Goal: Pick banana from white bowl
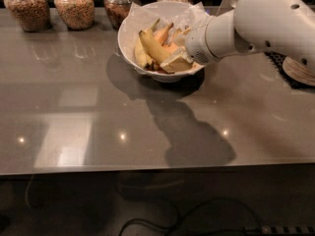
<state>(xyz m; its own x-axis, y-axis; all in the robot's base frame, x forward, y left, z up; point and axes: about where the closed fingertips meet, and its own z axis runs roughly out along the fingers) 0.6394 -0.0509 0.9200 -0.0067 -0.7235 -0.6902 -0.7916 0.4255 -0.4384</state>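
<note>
The white bowl (129, 31), lined with crinkled white paper, stands at the back middle of the grey table. Yellow bananas (151, 47) lie in it beside some orange fruit. My gripper (175, 59) reaches into the bowl from the right, at the end of a thick white arm (256, 23). Its pale tips rest at the right ends of the bananas, about level with the bowl's rim. The arm hides the bowl's right rim.
Several glass jars (74, 5) of grains stand in a row along the back edge, left of and behind the bowl. A round tan object (299, 71) on a dark mat sits at the far right. The table's front edge (147, 168) runs across the lower view.
</note>
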